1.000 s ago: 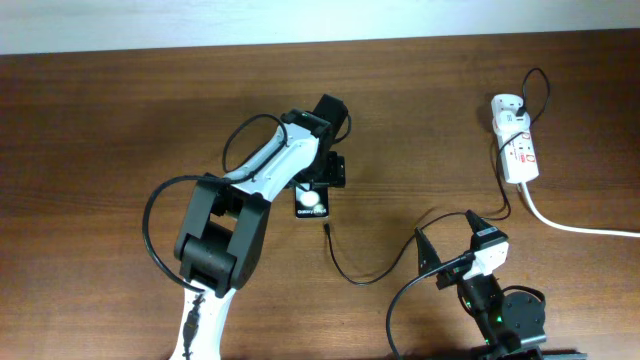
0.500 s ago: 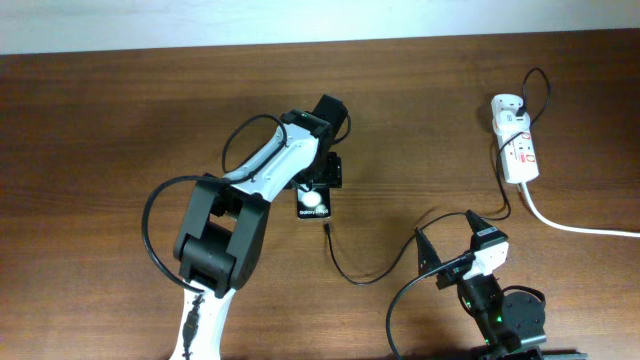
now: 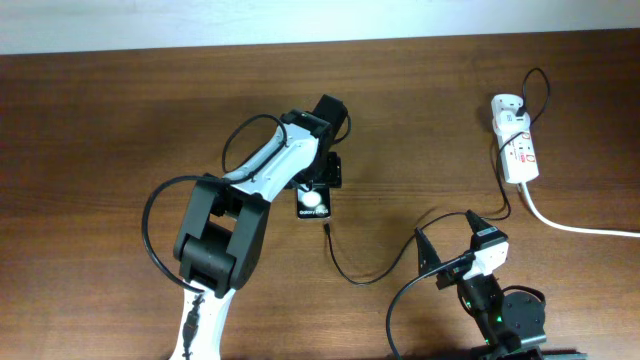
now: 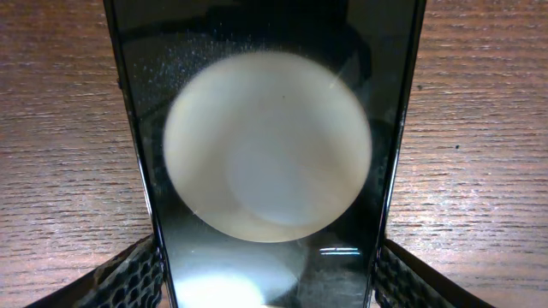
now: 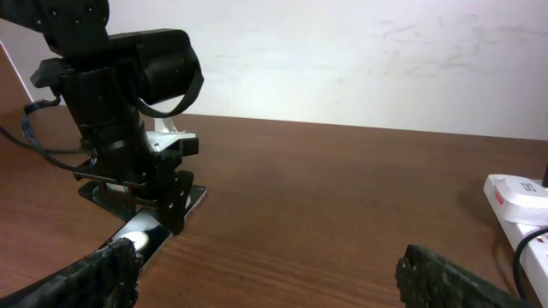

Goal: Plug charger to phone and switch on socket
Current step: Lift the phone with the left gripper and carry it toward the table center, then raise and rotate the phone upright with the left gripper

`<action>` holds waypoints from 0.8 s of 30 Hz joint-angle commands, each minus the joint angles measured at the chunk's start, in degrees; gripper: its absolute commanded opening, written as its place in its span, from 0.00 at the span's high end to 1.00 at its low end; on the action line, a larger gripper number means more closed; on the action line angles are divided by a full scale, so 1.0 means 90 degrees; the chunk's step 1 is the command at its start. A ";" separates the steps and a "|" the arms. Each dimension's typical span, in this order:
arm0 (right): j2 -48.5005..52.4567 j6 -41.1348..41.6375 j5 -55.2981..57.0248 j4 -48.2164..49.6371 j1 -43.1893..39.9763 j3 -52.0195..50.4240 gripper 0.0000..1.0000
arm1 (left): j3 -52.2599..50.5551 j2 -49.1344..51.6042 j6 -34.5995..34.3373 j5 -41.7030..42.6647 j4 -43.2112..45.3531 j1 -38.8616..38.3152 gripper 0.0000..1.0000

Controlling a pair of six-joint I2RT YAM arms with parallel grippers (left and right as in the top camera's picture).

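Pinching phone (image 3: 312,203) by long edges, left gripper (image 3: 318,186) pins it on counter (image 3: 100,120); charger (image 3: 350,278) plug tip (image 3: 328,229) lies loose just beyond gripper; right gripper (image 5: 270,261) wide open, empty. Likely risk: phone skids under insertion push.

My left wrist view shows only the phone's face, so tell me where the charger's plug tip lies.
Observer: The plug tip lies loose just off the phone's lower end in the overhead view, not plugged in.
Operator: Report the right pincer.
Observer: The right pincer is open and empty.
Operator: Trace the cable.
Observer: The charger cable loops rightward from the tip, then up to the socket.
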 commanded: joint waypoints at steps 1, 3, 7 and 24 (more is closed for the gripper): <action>-0.0046 0.0073 -0.0039 -0.0032 -0.0039 -0.0032 0.01 | -0.0078 0.0534 0.0034 0.0187 -0.0294 -0.0010 0.70; -0.0046 0.0073 -0.0039 -0.0032 -0.0039 -0.0032 0.01 | 0.0304 0.0534 0.0034 0.0187 -0.0549 -0.0012 0.77; -0.0046 0.0073 -0.0039 -0.0032 -0.0039 -0.0032 0.01 | 0.1132 0.0534 0.0034 0.0187 -0.1127 -0.0012 0.90; -0.0046 0.0073 -0.0039 -0.0032 -0.0039 -0.0032 0.01 | 0.2671 0.0534 -0.0525 0.1683 -0.2931 0.0000 1.00</action>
